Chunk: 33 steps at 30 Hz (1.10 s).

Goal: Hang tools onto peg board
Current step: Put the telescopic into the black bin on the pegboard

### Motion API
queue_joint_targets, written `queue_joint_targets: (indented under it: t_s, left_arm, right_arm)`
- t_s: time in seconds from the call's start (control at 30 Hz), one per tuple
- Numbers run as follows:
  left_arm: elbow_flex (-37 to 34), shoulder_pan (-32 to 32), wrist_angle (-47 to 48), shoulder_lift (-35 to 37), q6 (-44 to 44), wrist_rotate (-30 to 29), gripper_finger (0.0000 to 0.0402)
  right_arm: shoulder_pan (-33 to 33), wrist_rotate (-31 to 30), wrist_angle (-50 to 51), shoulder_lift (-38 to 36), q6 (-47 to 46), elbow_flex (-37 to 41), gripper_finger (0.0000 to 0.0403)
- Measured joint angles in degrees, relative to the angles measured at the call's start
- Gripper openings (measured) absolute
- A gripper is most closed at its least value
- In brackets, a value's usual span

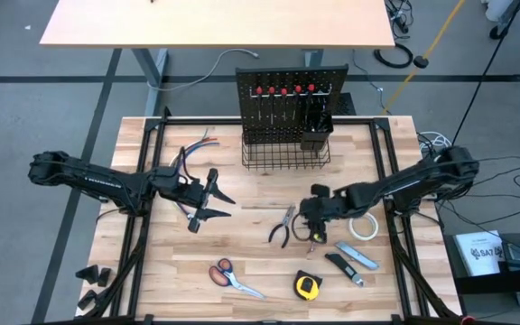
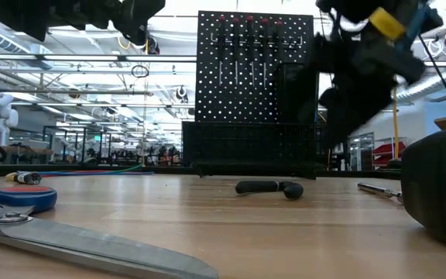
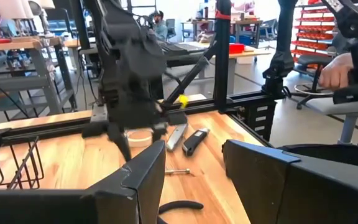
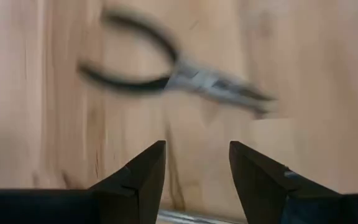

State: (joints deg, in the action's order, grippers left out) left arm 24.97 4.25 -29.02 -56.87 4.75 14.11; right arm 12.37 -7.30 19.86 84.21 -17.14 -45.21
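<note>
Five red-handled screwdrivers [image 1: 283, 90] are hung on the peg board [image 1: 289, 101] (wire basket [image 1: 284, 155] beneath); both grippers, left [image 1: 208, 200] and right [image 1: 312, 223], are held open, empty.

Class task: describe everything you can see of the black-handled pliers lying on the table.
The pliers lie flat on the light wooden table, in front of the peg board's wire basket. Two curved black handles spread apart; slim silver metal jaws taper to a point. Nothing grips them. The right gripper hangs open just above, beside them; its wrist view shows them blurred. Only the tabletop touches them.
</note>
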Motion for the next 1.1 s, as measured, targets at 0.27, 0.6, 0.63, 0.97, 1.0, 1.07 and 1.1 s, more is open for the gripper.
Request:
queue_joint_targets:
  t_s: [0.27,0.6,0.63,0.97,1.0,1.07,1.1]
  left_arm:
    - [0.0,0.0,-0.02,-1.58,-0.02,0.0,0.0176]
    - [0.0,0.0,-0.05,-3.55,-0.02,0.0,0.0176]
    - [0.0,0.0,-0.1,-3.58,-0.02,-0.02,0.0176]
    - [0.0,0.0,-0.54,-3.6,-0.02,-0.01,0.0176]
    - [0.0,0.0,-0.55,-3.6,-0.02,0.0,0.0176]
    - [0.0,0.0,-0.54,-3.6,-0.02,-0.01,0.0176]
    - [0.0,0.0,-0.54,-3.6,-0.02,0.0,0.0176]
  right_arm:
    - [2.64,4.67,0.17,5.74,25.33,0.0,0.0169]
    - [3.88,4.32,5.84,5.33,46.36,-0.15,0.0169]
    - [3.88,4.34,6.89,5.29,47.88,-0.17,0.0169]
    - [3.88,3.17,7.48,5.35,51.45,-0.91,0.0169]
    - [3.88,2.35,7.68,5.44,52.09,-1.46,0.0169]
    - [3.85,0.91,8.01,5.45,53.18,-3.19,0.0169]
    - [3.83,0.53,8.2,5.45,53.61,-4.24,0.0169]
